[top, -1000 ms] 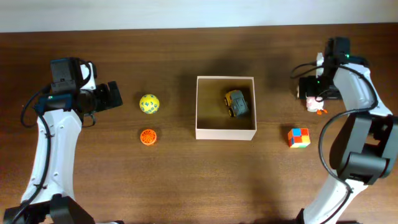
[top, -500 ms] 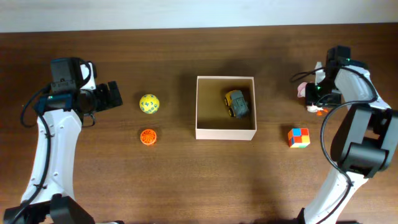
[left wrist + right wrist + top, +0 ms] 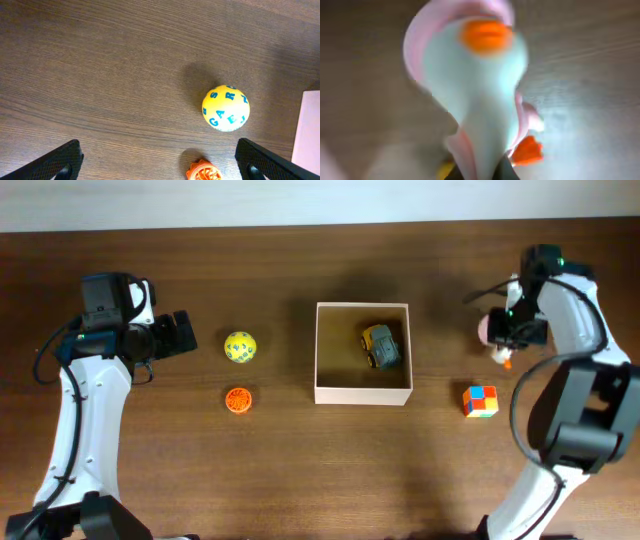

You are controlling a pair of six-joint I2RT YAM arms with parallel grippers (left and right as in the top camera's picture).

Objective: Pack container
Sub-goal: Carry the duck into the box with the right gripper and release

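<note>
The container [image 3: 362, 394] is a square open box in the middle of the table, with a grey and yellow toy car [image 3: 381, 345] inside it. To its right, my right gripper [image 3: 508, 330] is shut on a pink and white toy [image 3: 488, 330] with orange parts. In the right wrist view this toy [image 3: 475, 75] fills the frame, and the gripper [image 3: 480, 172] pinches its lower end. My left gripper [image 3: 185, 335] stands open to the left of a yellow ball [image 3: 240, 347]. Nothing lies between its fingers [image 3: 55, 162], which are apart from the ball [image 3: 226, 108].
An orange wheel-like toy [image 3: 238, 399] lies just below the yellow ball and shows at the lower edge [image 3: 204, 171] of the left wrist view. A multicoloured cube [image 3: 480, 401] sits right of the container's front corner. The container's wall [image 3: 310, 130] edges the left wrist view.
My right gripper has closed on the pink and white toy, and the toy has shifted slightly up and left with it. The left arm has not moved.
</note>
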